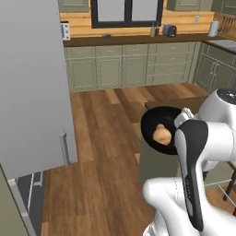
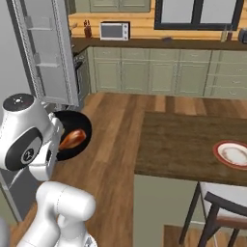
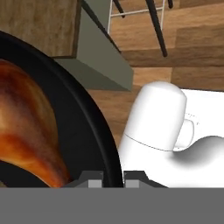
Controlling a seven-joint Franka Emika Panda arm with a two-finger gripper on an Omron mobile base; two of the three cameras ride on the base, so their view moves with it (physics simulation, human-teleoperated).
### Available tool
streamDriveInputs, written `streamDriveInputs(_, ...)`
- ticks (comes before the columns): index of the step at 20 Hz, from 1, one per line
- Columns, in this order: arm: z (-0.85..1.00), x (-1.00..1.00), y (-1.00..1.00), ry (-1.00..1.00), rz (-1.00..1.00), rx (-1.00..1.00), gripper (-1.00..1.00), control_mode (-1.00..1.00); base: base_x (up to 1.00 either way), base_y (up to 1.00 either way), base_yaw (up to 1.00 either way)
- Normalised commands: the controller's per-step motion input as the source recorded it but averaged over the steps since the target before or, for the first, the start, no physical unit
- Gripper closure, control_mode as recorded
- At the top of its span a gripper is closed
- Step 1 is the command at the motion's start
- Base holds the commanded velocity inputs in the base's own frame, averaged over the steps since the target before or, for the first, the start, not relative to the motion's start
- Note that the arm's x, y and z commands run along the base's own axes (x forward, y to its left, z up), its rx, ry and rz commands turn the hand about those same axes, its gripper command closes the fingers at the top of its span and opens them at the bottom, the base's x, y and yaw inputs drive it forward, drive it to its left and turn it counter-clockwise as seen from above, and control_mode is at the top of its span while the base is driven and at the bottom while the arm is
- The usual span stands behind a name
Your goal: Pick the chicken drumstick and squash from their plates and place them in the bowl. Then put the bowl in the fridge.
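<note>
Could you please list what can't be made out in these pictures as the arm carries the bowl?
- Left base view: the near side of the glossy black bowl is behind the white arm; the tan-orange squash shows inside.
- Right base view: the white plate with a red-orange rim is cut off by the right edge.
- Hand view: the golden-brown chicken drumstick is cropped at the left edge; the gripper grips the rim.

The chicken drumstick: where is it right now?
The chicken drumstick lies inside the black bowl, which is carried in the air beside the arm, left of the table in the right base view, near the open fridge.
</note>
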Motion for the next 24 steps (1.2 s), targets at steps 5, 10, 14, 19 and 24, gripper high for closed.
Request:
streamDriveInputs(5,0.0,0.0,0.0,0.0,0.0,0.0,1.0,1.0,0.53,0.33,0.09)
streamDriveInputs(10,0.0,0.0,0.0,0.0,0.0,0.0,1.0,1.0,0.44,-0.04,0.02)
streamDriveInputs(14,0.0,0.0,0.0,0.0,0.0,0.0,1.0,1.0,0.67,-0.08,0.01)
streamDriveInputs(19,0.0,0.0,0.0,0.0,0.0,0.0,1.0,1.0,0.85,-0.07,0.03)
streamDriveInputs(24,0.0,0.0,0.0,0.0,0.0,0.0,1.0,1.0,0.88,-0.01,0.05)
